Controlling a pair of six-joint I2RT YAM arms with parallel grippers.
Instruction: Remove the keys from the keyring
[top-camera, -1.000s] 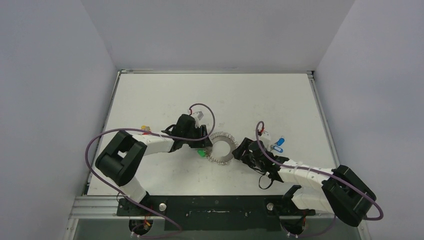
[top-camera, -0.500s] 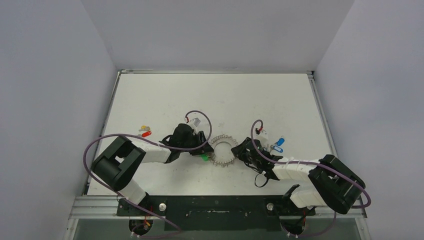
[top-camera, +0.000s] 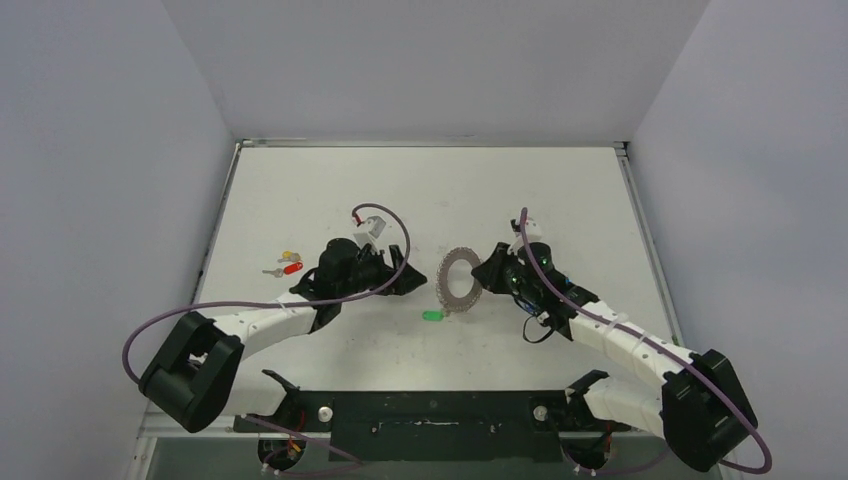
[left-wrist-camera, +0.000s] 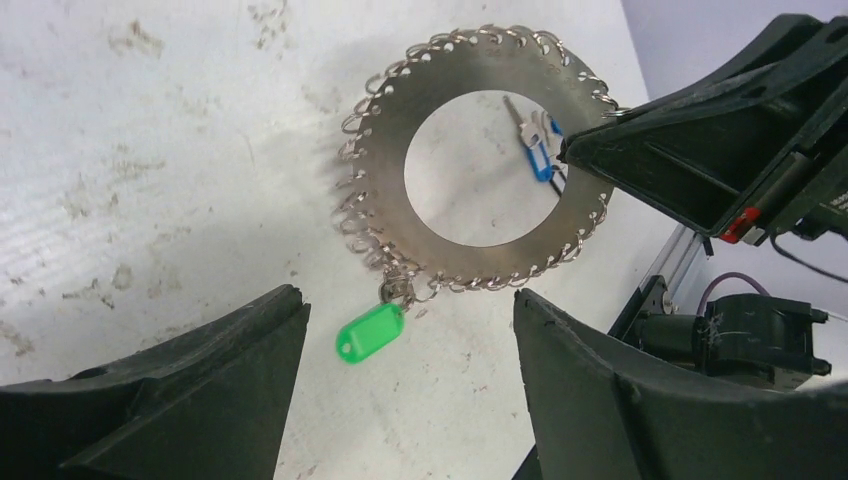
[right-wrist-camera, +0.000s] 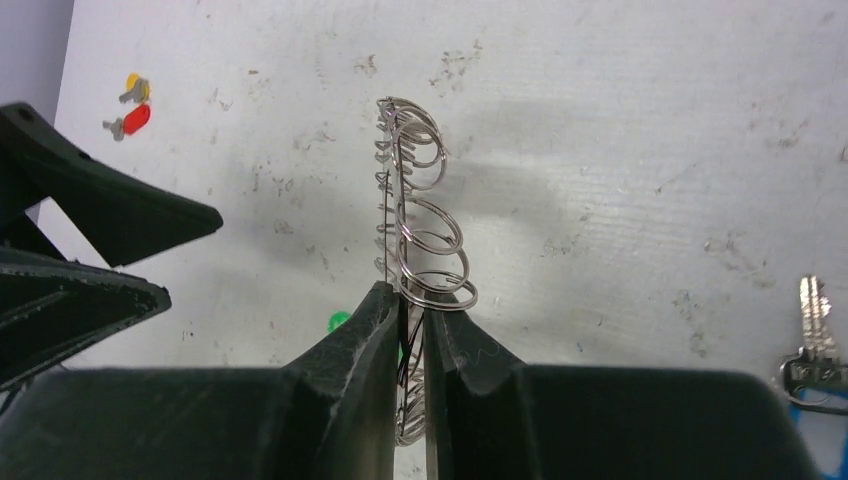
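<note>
Scuffed white tabletop (top-camera: 330, 190): I see the grey loop-fringed keyring (left-wrist-camera: 380, 170) upright at its middle, right hand (right-wrist-camera: 413, 305) clenched on its rim, left hand (left-wrist-camera: 408, 305) released; green-tagged key (left-wrist-camera: 370, 333) hangs beneath, blade indistinct.

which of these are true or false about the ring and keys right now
1. The right gripper is shut on the rim of the keyring. True.
2. The keyring lies flat on the table. False: it is held up on edge.
3. The left gripper is gripping the green-tagged key. False: it is open and holds nothing.
4. The green-tagged key hangs from a loop at the keyring's lower rim. True.
5. The red- and yellow-tagged keys lie on the table, apart from the keyring. True.
</note>
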